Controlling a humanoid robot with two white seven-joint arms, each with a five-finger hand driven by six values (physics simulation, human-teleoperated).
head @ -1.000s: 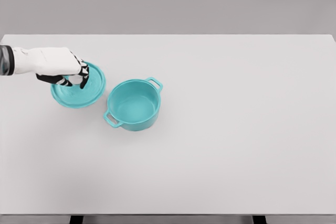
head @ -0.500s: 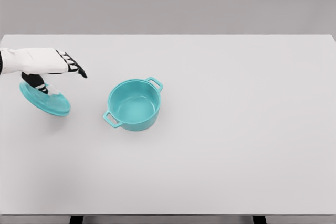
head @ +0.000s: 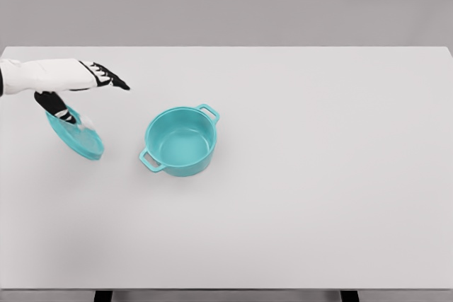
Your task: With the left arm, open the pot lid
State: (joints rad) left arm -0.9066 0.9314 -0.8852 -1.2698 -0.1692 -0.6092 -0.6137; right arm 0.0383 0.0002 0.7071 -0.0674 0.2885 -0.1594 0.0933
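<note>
Teal on white is all you have to read here: the pot [head: 180, 141] sits open near the middle-left of the tabletop [head: 318, 175], its two handles pointing toward upper right and lower left, and its interior shows bare. The lid [head: 76, 133] is already off it and well to the left, tilted steeply so you see it nearly edge-on, hanging under your left hand [head: 71, 79]. The long fingers [head: 106, 76] stretch out flat toward the pot and touch nothing, while the thumb and whatever sits beneath the palm appear to pinch the lid at its upper edge; you cannot see the contact itself clearly. The right arm is out of view.

Your main risk, as I judge it, is that grip. A lid held by so little, at such a slant, can pivot or slide out, and if it drops on its rim it may roll off the near-left edge of the tabletop or clatter back against the pot. A fast swing of the arm would make that worse. Releasing it while it is this tilted invites a bounce, so level it and lower it close to the surface first. Keep it well apart from the pot, so neither the lid nor your outstretched fingers knock the near handle.
</note>
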